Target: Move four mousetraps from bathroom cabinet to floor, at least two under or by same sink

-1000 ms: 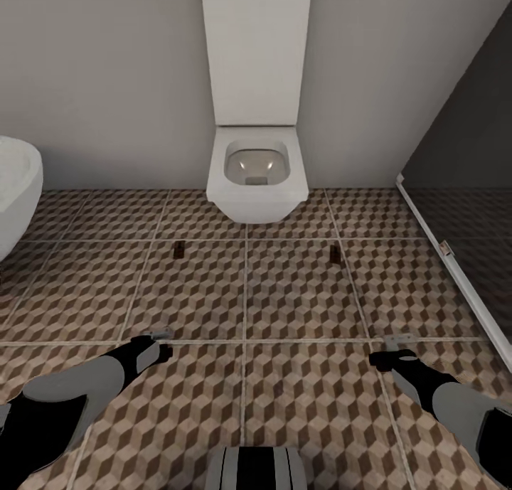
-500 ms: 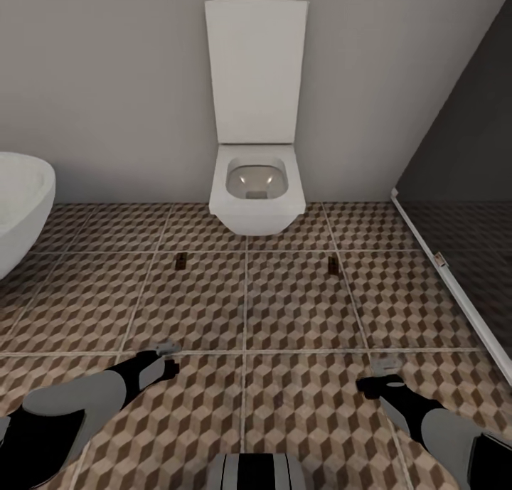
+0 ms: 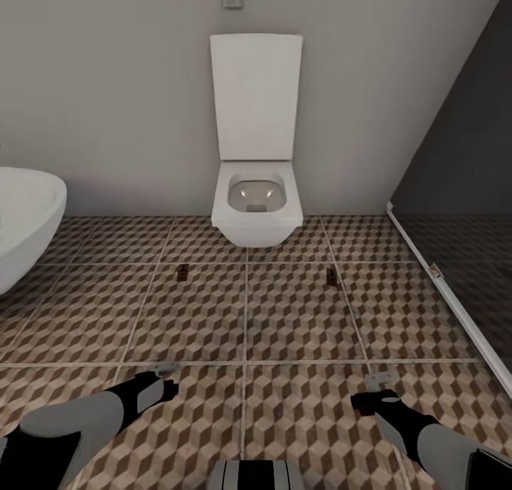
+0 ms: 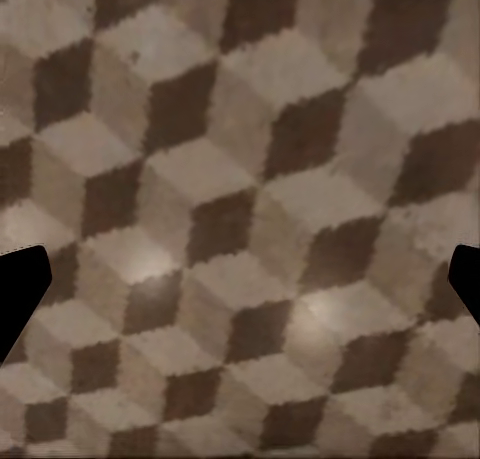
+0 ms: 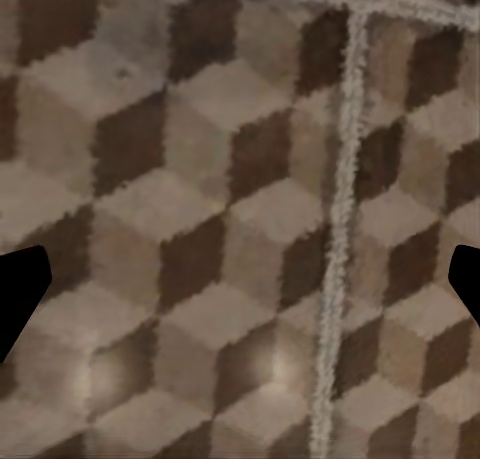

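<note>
Two mousetraps lie flat on the bathroom floor [image 3: 299, 319] in front of the toilet, one [image 3: 183, 272] to its left and one [image 3: 331, 275] to its right. Each looks like a small brown board with dark parts. My left gripper [image 3: 169, 377] hovers low over the tiles, nearer to me than the left trap, and it is open and empty. My right gripper [image 3: 370, 390] hangs the same way, nearer than the right trap, also open. In the wrist views each gripper [image 4: 240, 289] [image 5: 240, 289] has its dark fingertips spread wide over bare patterned tile. The cabinet and the bathroom sink are out of view.
A white wall-hung toilet [image 3: 257, 209] with its lid up stands against the grey back wall. A white oval bathtub [image 3: 25, 223] curves in at the left edge. A dark glass partition with a white floor rail [image 3: 444, 287] runs along the right.
The camera has drawn back and tilted up, so the toilet looks smaller and its raised lid shows whole. Both traps lie where they were on the tiles. Both grippers stay open.
</note>
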Motion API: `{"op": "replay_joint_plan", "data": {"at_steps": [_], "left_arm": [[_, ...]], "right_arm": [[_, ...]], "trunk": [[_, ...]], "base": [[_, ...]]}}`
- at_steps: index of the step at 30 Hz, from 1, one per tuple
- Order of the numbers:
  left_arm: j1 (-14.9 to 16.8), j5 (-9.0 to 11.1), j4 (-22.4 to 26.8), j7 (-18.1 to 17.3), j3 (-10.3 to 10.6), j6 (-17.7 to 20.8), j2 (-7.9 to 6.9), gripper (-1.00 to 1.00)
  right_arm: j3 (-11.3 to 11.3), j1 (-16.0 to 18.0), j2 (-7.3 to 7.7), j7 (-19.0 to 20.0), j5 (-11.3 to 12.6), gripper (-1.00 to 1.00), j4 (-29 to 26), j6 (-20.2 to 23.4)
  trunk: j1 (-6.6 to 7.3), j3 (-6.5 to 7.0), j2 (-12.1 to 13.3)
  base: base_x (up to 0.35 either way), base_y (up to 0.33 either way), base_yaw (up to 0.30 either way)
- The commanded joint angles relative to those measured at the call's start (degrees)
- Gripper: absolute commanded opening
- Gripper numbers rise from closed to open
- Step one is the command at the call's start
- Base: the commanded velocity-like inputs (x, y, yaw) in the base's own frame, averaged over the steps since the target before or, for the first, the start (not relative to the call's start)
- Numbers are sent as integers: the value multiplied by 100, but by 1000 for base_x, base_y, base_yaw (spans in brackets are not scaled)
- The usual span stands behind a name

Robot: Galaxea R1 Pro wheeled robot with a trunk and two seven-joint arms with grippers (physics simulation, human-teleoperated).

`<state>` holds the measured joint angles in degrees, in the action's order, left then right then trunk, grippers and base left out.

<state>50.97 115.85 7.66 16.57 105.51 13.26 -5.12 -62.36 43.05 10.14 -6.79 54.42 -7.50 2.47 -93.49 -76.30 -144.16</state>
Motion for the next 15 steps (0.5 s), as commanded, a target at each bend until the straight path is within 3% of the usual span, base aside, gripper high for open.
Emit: {"op": "replay_joint_plan", "data": {"at_steps": [1,8,15], "left_arm": [[-18,16,23,38,22,3,-6,100],[-169,-1,31,39,28,-20,-3,100],[-330,-18,29,56,37,-283,130,100]], "right_arm": [[-50,-8,3,-42,40,100,-23,26],[-49,-128,-82,-42,43,100,-23,-1],[-52,-286,-191,-42,52,100,-20,-247]], "trunk": [[3,19,0],[21,174,9],[39,329,19]], "base": [[0,0,0],[0,0,0],[0,0,0]]}}
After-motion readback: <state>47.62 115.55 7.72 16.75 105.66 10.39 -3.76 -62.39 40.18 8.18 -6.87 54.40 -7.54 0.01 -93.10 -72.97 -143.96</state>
